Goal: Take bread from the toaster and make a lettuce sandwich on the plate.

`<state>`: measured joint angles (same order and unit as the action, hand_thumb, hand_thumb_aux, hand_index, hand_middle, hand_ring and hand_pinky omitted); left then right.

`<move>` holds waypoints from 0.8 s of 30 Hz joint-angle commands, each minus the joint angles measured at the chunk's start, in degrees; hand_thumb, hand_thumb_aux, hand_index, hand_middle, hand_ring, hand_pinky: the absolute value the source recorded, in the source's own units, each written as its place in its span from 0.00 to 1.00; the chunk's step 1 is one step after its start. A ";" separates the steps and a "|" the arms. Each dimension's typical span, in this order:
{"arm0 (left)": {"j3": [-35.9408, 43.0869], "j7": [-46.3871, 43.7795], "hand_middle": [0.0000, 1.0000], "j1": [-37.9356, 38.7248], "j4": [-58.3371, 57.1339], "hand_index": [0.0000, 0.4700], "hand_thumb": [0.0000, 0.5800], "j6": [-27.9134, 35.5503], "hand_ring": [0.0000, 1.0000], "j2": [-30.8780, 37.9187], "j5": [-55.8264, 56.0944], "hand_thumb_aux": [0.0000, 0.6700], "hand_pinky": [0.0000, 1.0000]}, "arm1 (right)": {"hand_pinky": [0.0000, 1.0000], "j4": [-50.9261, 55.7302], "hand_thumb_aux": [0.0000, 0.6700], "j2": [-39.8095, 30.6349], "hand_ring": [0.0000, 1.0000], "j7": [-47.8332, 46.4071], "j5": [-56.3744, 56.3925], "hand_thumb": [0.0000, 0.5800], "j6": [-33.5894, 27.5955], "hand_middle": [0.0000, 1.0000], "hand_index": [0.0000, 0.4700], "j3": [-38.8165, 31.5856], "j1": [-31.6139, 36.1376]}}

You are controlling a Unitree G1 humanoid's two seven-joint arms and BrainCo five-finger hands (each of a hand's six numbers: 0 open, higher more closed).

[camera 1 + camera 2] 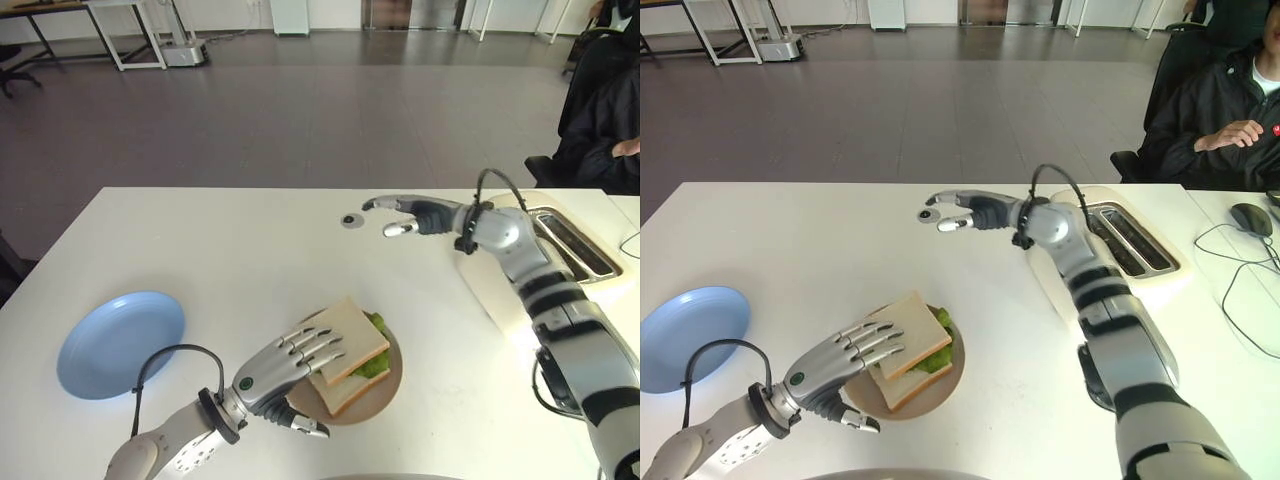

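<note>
A sandwich (pixel 350 350) of two bread slices with green lettuce (pixel 374 362) between them lies on a brown plate (pixel 382 392) near the table's front. My left hand (pixel 285 368) moves above the sandwich's left side, fingers stretched flat over the top slice, holding nothing. My right hand (pixel 410 214) hovers open above the table, left of the white toaster (pixel 560 250), fingers extended and empty. The toaster's slots (pixel 1127 238) look dark and hold no bread that I can see.
An empty blue plate (pixel 120 342) sits at the front left. A small round grey disc (pixel 351 220) lies on the table near my right hand. Cables and a computer mouse (pixel 1247 218) lie at the far right edge.
</note>
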<state>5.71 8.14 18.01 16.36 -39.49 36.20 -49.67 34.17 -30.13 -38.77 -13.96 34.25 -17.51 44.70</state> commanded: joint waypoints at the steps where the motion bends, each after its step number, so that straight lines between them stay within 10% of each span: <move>1: -7.14 -1.87 0.00 2.74 8.45 0.00 0.00 -1.96 0.00 2.22 26.88 0.00 0.00 | 0.00 -31.77 0.00 -14.98 0.00 -10.18 12.93 0.00 -4.07 0.00 0.00 5.57 -22.34; 2: -10.17 -2.93 0.00 5.11 8.75 0.00 0.00 -3.08 0.00 4.21 33.20 0.00 0.00 | 0.13 -38.04 0.20 -17.95 0.13 -10.85 15.71 0.37 -5.11 0.13 0.20 8.36 -27.91; 3: -12.73 -4.92 0.12 8.31 8.16 0.34 0.56 -4.25 0.12 6.75 38.56 0.34 0.12 | 0.75 -42.67 0.87 -20.38 0.75 -11.50 17.95 0.98 -5.83 0.75 0.87 11.05 -33.44; 4: -14.72 -7.14 0.99 11.69 6.69 0.93 1.00 -5.51 0.99 9.03 41.02 0.93 0.99 | 0.95 -45.51 1.00 -22.35 0.95 -12.17 18.68 1.00 -5.49 0.95 1.00 12.32 -38.59; 9: -18.69 -22.53 1.00 26.60 -4.91 1.00 1.00 -12.49 1.00 20.26 49.18 1.00 1.00 | 0.95 -54.33 1.00 -24.29 0.95 -12.18 12.63 1.00 -4.00 0.95 1.00 10.03 -56.47; 13: -15.88 -32.22 1.00 31.48 -1.50 1.00 1.00 -11.18 1.00 23.26 47.56 1.00 1.00 | 0.95 -52.36 1.00 -19.33 0.95 -9.84 1.92 1.00 -3.74 0.95 1.00 2.87 -57.78; 17: -4.86 -33.37 1.00 18.89 -1.38 1.00 1.00 -4.82 1.00 13.37 21.44 1.00 1.00 | 0.93 -43.86 1.00 -12.96 0.93 -3.26 -11.64 1.00 -2.53 0.93 1.00 -3.26 -55.76; 24: 5.37 -7.92 1.00 -4.14 -11.32 1.00 1.00 0.32 1.00 3.52 -15.76 1.00 1.00 | 0.93 -27.84 1.00 -4.96 0.93 10.31 -24.45 1.00 -2.80 0.93 1.00 -9.19 -50.42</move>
<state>6.72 -6.83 21.63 12.14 -44.74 41.81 -50.10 -5.30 -37.70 -31.31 -28.76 35.48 -22.57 -6.30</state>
